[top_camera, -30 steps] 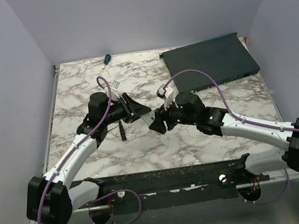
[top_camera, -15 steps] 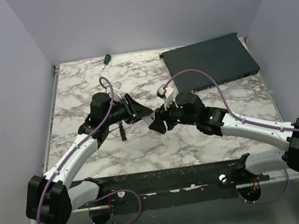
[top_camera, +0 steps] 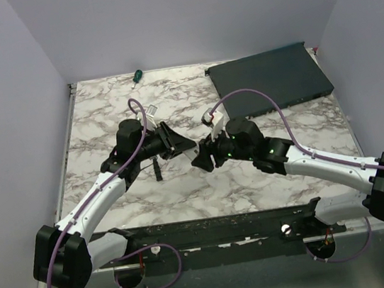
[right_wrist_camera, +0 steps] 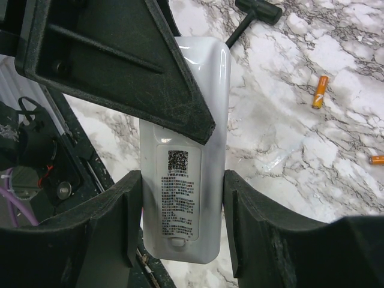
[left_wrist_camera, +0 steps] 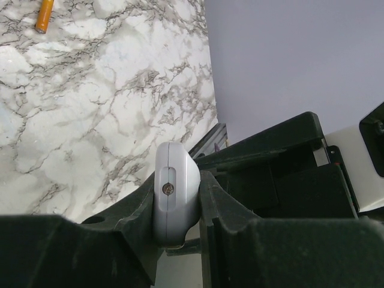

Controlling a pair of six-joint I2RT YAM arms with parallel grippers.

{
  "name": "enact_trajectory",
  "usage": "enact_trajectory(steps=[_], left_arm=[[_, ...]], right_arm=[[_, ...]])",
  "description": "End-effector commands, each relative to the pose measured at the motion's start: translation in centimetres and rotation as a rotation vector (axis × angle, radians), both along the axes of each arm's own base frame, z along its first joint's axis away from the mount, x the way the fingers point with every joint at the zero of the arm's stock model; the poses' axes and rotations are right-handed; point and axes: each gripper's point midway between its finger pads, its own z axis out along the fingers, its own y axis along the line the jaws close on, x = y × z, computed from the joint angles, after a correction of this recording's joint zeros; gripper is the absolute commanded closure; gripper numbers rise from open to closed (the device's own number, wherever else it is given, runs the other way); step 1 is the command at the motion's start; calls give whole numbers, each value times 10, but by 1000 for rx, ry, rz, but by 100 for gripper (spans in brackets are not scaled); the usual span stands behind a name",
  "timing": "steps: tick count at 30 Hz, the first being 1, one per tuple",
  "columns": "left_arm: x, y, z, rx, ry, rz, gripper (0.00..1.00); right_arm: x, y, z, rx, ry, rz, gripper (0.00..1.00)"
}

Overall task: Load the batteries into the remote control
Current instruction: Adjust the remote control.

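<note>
from above, the two arms meet over the middle of the marble bench [top_camera: 103,121], the left gripper [top_camera: 181,144] and right gripper [top_camera: 201,160] nose to nose; the remote between them is hidden in this view. a green-handled screwdriver [top_camera: 136,75] lies at the far edge, a dark flat box [top_camera: 271,79] at the far right, and a small black tool [top_camera: 157,169] just beside the left arm. in the left wrist view, the left gripper is closed on the remote [left_wrist_camera: 176,180], seen end-on, with a finger pressed against each side and the remote held off the bench. an orange battery [left_wrist_camera: 44,15] lies on the marble well apart, at the top left. in the right wrist view, the remote shows its back with a printed label, and the right gripper's fingers [right_wrist_camera: 120,228] sit against both long edges, gripping it. a finger of the left gripper covers the remote's far part. one loose battery [right_wrist_camera: 320,91] and a second battery [right_wrist_camera: 377,159] lie on the bench to the right.
</note>
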Motion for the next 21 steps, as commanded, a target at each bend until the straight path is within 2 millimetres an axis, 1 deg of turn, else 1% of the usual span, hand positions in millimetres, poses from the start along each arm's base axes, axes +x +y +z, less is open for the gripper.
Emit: enact_trajectory(steps=[1, 2, 4, 5, 6, 8, 9, 11, 14, 16, 18, 21], left_arm=[[-1, -5, 15, -17, -52, -31, 100], [-1, -5, 16, -20, -62, -34, 100], [-2, -4, 19, -22, -85, -34, 100], [-3, -4, 20, -24, -95, -38, 100], [-4, -4, 22, -29, -106, -45, 100], [-7, -6, 26, -40, -126, -76, 100], [-10, -7, 28, -48, -139, -101, 100], [-14, -10, 31, -65, -158, -147, 100], [-21, -14, 34, -96, -173, -202, 100], [-25, -15, 34, -112, -178, -228, 100], [-28, -15, 34, -117, -184, -241, 100], [-32, -14, 36, -126, -201, -261, 100]], right_arm=[[-3, 1, 31, 34, -85, 30, 52], [-3, -2, 38, 40, -109, 30, 47], [-3, -11, 55, 54, -170, 18, 31], [-2, -16, 62, 59, -197, 7, 25], [-2, -22, 72, 61, -238, 1, 20], [-4, -35, 87, 63, -305, -9, 16], [-5, -41, 96, 65, -343, -11, 15], [-12, -51, 108, 56, -402, 11, 15], [-25, -63, 116, 41, -462, 67, 16], [-33, -68, 116, 24, -493, 104, 18], [-34, -75, 116, 4, -512, 101, 21], [-42, -79, 109, -30, -554, 159, 22]])
